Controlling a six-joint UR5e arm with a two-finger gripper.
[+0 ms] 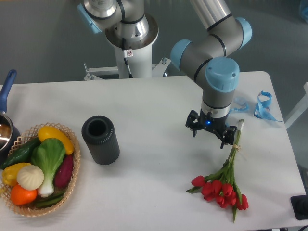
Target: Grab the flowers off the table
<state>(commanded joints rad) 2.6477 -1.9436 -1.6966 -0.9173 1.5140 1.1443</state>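
From the fixed camera: the red tulips (pixel 222 185) lie flat on the white bench (pixel 154 110), blooms toward the near edge, stems running up beside the robot's claw (pixel 211 129). The claw is parted. The bunch looks unlifted, so the pick-up seemingly remains ahead.

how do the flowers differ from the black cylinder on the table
The flowers lie flat near the front right, red heads with thin green stems; the black cylinder stands upright left of centre, dark, thick and open-topped. The end effector hangs close over the stem ends of the flowers, well away from the cylinder. Both rest on the white table.
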